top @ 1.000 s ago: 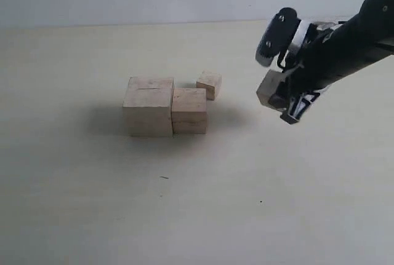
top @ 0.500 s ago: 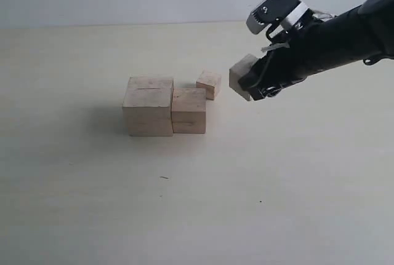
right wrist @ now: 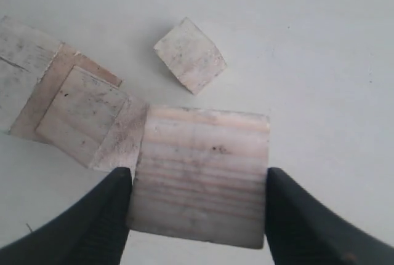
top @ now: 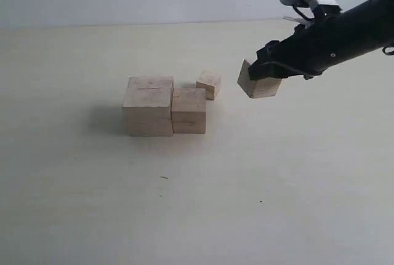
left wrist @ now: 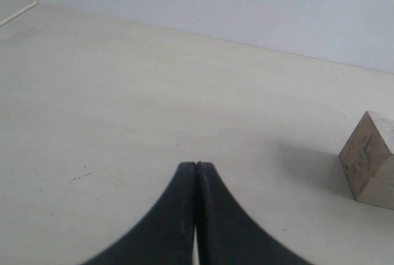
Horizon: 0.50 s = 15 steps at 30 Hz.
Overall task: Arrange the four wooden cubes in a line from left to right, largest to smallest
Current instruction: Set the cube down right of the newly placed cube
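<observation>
The right gripper [top: 266, 71] clamps the 3rd-largest cube [top: 259, 85] by 2 opposite faces, clear of the worktop [top: 277, 185], near the smallest cube [top: 209, 84]. Best to square it, then lower it flush against the 2nd-largest cube's [top: 189, 111] right face without nudging the smallest.

Grain-banded pale wood, unpainted and matt, with dark specks, on held cube [right wrist: 202, 176]; largest cube [top: 148, 110] same raw wood, faces smudged grey. Under them, table [top: 197, 203] smooth, matt cream, possibly laminate. Black matt right gripper fingers [right wrist: 92, 228]
</observation>
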Each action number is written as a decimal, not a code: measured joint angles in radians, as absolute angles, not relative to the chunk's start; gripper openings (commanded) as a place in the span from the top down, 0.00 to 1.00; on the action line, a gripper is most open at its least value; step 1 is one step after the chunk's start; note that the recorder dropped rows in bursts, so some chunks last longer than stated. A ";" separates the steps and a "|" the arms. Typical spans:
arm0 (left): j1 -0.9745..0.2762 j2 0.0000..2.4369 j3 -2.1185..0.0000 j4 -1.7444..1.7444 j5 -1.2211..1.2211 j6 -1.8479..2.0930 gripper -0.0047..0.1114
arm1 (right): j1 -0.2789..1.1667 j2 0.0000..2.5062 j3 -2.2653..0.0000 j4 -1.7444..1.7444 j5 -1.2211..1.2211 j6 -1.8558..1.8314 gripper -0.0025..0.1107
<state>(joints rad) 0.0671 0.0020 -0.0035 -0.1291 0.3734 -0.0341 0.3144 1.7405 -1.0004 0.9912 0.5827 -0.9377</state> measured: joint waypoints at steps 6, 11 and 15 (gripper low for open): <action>0.067 0.002 -0.004 -0.129 0.373 -0.034 0.96 | 0.268 1.826 -1.156 0.846 0.770 -1.124 0.98; 0.067 0.002 -0.004 -0.129 0.373 -0.034 0.96 | 0.268 1.914 -1.239 0.810 0.965 -1.512 0.98; 0.067 0.002 -0.004 -0.129 0.373 -0.034 0.96 | 0.268 1.970 -1.254 0.877 1.003 -1.755 0.98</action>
<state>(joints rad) 0.0671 0.0020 -0.0035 -0.1291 0.3734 -0.0341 0.2685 1.9703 -1.2538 0.8770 1.0031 -1.7550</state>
